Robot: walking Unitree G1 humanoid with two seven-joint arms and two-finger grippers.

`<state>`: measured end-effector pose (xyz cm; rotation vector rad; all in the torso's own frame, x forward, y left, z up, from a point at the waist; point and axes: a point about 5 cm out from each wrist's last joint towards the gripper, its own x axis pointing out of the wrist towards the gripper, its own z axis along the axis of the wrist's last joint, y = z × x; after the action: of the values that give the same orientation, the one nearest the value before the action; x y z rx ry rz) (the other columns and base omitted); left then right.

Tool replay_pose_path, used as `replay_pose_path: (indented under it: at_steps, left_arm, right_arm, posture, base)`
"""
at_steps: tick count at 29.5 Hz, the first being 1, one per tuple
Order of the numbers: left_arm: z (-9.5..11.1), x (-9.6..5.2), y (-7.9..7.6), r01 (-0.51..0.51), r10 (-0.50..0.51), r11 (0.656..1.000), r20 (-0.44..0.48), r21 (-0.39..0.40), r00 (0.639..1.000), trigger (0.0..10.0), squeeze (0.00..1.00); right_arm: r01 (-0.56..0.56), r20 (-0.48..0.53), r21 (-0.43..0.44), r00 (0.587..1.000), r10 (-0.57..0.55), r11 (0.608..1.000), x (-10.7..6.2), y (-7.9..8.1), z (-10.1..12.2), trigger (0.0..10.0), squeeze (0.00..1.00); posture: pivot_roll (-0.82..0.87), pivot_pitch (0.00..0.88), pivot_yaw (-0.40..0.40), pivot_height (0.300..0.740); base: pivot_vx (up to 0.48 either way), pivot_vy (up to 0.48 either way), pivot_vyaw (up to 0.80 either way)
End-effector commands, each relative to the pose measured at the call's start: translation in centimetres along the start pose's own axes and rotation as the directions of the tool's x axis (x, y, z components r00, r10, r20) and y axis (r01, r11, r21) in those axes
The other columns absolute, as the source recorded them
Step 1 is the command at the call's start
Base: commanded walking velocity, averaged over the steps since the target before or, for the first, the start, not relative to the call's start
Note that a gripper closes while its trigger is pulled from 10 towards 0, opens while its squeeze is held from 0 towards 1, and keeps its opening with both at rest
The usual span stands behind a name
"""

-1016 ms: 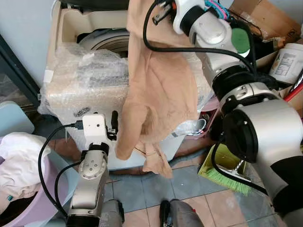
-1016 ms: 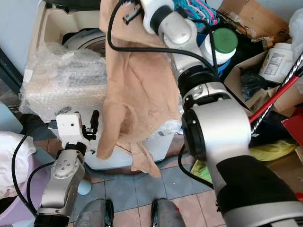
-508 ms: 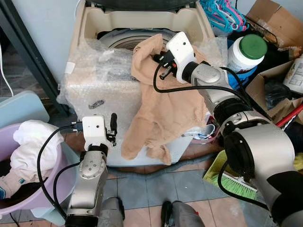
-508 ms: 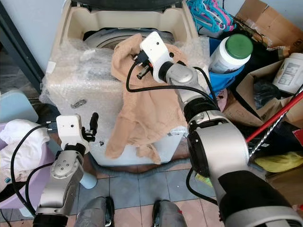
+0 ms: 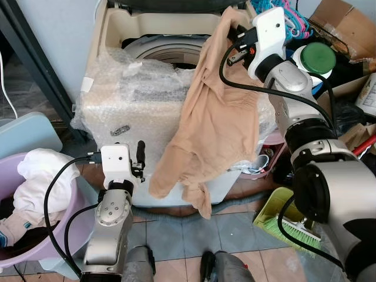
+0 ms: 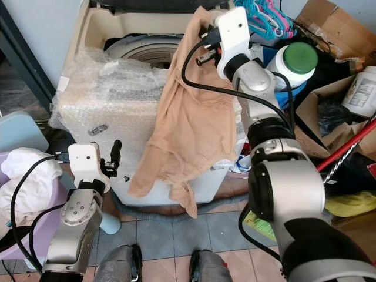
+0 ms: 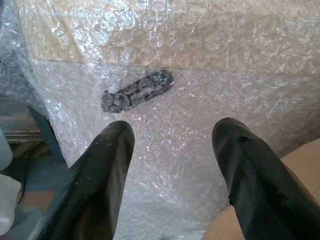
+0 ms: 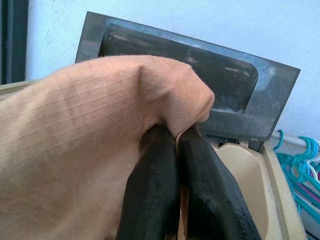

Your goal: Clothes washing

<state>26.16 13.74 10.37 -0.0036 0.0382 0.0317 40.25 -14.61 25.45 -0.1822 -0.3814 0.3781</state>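
Cloth (image 5: 214,117) (tan) is lifted again above the washer's (image 5: 117,35) right rim, pinched tight in the right gripper (image 8: 175,145); left gripper (image 7: 172,150) gapes empty.

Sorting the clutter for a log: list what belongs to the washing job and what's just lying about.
Job: tan garment, washer, right gripper pinching the garment, basket of laundry.
Lying about: hangers, green-lidded jar, boxes, brush.
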Motion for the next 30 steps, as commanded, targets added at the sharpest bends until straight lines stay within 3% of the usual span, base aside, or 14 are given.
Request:
replay_pose_path:
  at_steps: [1, 5, 10, 16, 24, 30]
  left_arm:
    - [0.2, -0.2, 0.3, -0.003, 0.003, 1.0, 0.002, 0.006, 1.0, 10.0, 0.0]
    - [0.8, 0.0, 0.2, 0.017, -0.017, 1.0, 0.023, 0.019, 1.0, 10.0, 0.0]
    - [2.0, 0.6, 0.0, 0.04, -0.042, 0.999, 0.059, 0.024, 0.997, 10.0, 0.0]
    - [2.4, 0.2, 0.3, 0.034, -0.036, 0.999, 0.071, 0.021, 0.997, 10.0, 0.0]
    - [1.4, -0.3, 0.7, 0.013, -0.014, 1.0, 0.03, 0.013, 0.999, 10.0, 0.0]
    - [0.2, -0.9, 1.7, -0.023, 0.024, 1.0, -0.027, 0.002, 0.999, 10.0, 0.0]
  right_arm:
    - [0.04, 0.04, 0.015, 0.998, -0.041, 0.999, -0.6, 0.1, 0.3, 10.0, 0.0]
    - [0.075, 0.066, 0.001, 0.995, -0.075, 0.997, -2.3, 0.3, 0.1, 10.0, 0.0]
    - [0.038, 0.093, -0.046, 0.995, -0.034, 0.998, -2.8, 0.6, 1.2, 10.0, 0.0]
    - [-0.008, 0.099, -0.075, 0.995, 0.016, 0.997, -2.8, 0.8, 2.2, 10.0, 0.0]
    - [-0.086, 0.164, -0.135, 0.981, 0.107, 0.987, 0.0, 1.5, 5.4, 10.0, 0.0]
    - [-0.094, 0.184, -0.165, 0.975, 0.124, 0.982, 1.4, 0.9, 7.1, 10.0, 0.0]
  posture:
    - [0.05, 0.167, -0.004, 0.74]
    - [0.03, 0.177, 0.016, 0.74]
    - [0.02, 0.194, 0.021, 0.74]
    - [0.03, 0.198, 0.012, 0.74]
    - [0.05, 0.171, 0.002, 0.74]
    - [0.06, 0.161, -0.002, 0.74]
  base:
    - [0.0, 0.0, 0.74]
    - [0.0, 0.0, 0.74]
    - [0.0, 0.0, 0.73]
    - [0.0, 0.0, 0.73]
    - [0.17, 0.0, 0.67]
    - [0.306, 0.0, 0.64]
